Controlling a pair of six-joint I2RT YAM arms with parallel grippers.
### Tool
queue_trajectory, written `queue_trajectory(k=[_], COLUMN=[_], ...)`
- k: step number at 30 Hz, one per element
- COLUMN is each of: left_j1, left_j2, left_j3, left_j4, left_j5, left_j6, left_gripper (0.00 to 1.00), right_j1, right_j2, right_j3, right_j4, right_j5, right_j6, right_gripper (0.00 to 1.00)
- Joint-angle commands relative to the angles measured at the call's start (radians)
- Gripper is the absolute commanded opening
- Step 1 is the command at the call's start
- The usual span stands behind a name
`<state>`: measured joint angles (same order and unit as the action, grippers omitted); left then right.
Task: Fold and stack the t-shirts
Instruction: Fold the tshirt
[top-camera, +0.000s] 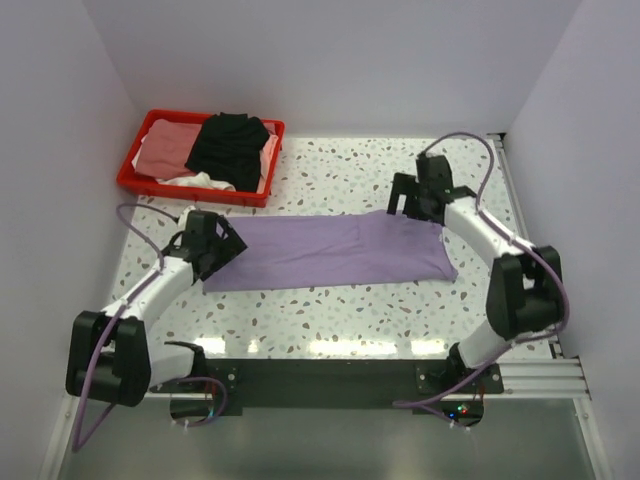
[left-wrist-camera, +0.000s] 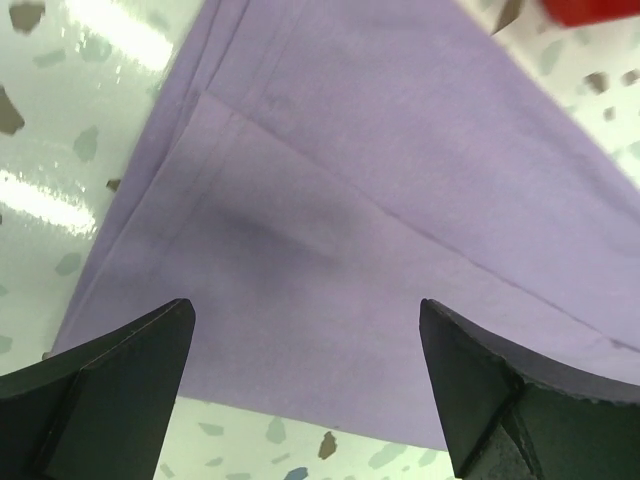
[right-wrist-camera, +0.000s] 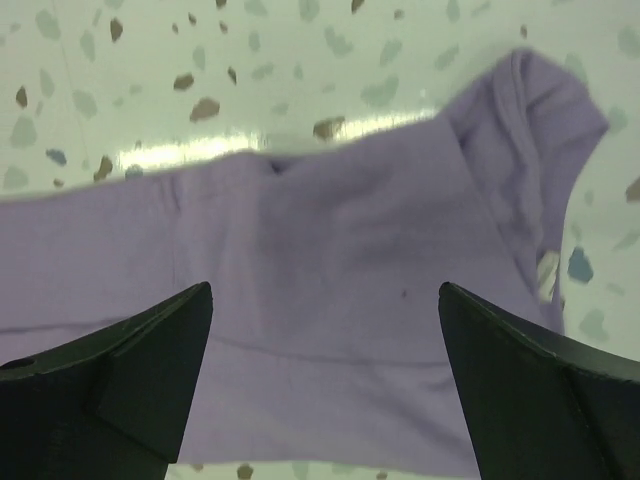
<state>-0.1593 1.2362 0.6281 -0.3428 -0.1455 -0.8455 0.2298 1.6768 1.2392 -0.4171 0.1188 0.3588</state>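
Note:
A lavender t-shirt (top-camera: 330, 250) lies folded into a long flat strip across the middle of the table. My left gripper (top-camera: 232, 246) hovers over its left end, open, with nothing between the fingers. In the left wrist view, that gripper (left-wrist-camera: 305, 305) has the doubled cloth (left-wrist-camera: 330, 200) below it, near the shirt's edge. Over the shirt's right end my right gripper (top-camera: 400, 203) is open and empty too. The right wrist view shows the gripper (right-wrist-camera: 325, 290) above the cloth (right-wrist-camera: 340, 230), with a sleeve (right-wrist-camera: 530, 110) at the upper right. A black t-shirt (top-camera: 230, 148), a salmon pink one (top-camera: 165, 150) and a white one (top-camera: 200, 182) lie crumpled in the tray.
The red plastic tray (top-camera: 190, 190) sits at the back left of the speckled table (top-camera: 340, 165), a short way beyond the shirt's left end; its corner (left-wrist-camera: 590, 10) shows in the left wrist view. White walls close in the left, back and right sides.

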Motion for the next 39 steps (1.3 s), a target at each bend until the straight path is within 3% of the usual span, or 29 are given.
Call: queue_trajectory(k=[1, 3, 6, 12, 17, 23, 30, 32, 35, 39], left_j1=[-0.003, -0.003, -0.002, -0.003, -0.009, -0.13, -0.454, -0.48, -0.543, -0.638], left_j2=[-0.024, 0.034, 0.161, 0.365, 0.407, 0.356, 0.139, 0.118, 0.111, 0.259], left_j3=[0.091, 0.143, 0.208, 0.28, 0.251, 0.09, -0.091, -0.088, -0.114, -0.119], left_j4=[0.019, 0.016, 0.016, -0.009, -0.041, -0.076, -0.07, -0.073, 0.055, 0.237], left_j5=[-0.031, -0.072, -0.074, -0.009, 0.018, 0.132, 0.221, 0.196, 0.201, 0.268], left_j6=[0.04, 0.043, 0.048, 0.089, 0.128, 0.07, -0.176, -0.217, -0.28, -0.334], left_gripper=[1.0, 1.0, 1.0, 1.0, 1.0, 1.0, 1.0, 1.0, 1.0, 1.0], right_j1=[0.002, 0.0, 0.0, -0.027, -0.069, -0.083, -0.083, -0.081, -0.081, -0.054], right_j2=[-0.167, -0.184, -0.154, -0.026, 0.128, 0.371, 0.783, 0.942, 1.081, 1.062], right_j3=[-0.212, -0.321, -0.343, -0.253, -0.137, 0.152, 0.849, 1.098, 1.293, 1.215], right_j4=[0.001, 0.02, 0.005, -0.031, -0.06, -0.147, -0.342, -0.442, -0.453, -0.286], right_j5=[-0.097, -0.128, -0.122, -0.034, -0.041, -0.027, -0.11, -0.145, -0.307, -0.441], right_j6=[0.126, 0.141, 0.137, 0.12, 0.052, -0.036, -0.167, -0.185, -0.179, -0.083], right_gripper=[0.99, 0.99, 0.99, 0.99, 0.99, 0.99, 0.99, 0.99, 0.99, 0.99])
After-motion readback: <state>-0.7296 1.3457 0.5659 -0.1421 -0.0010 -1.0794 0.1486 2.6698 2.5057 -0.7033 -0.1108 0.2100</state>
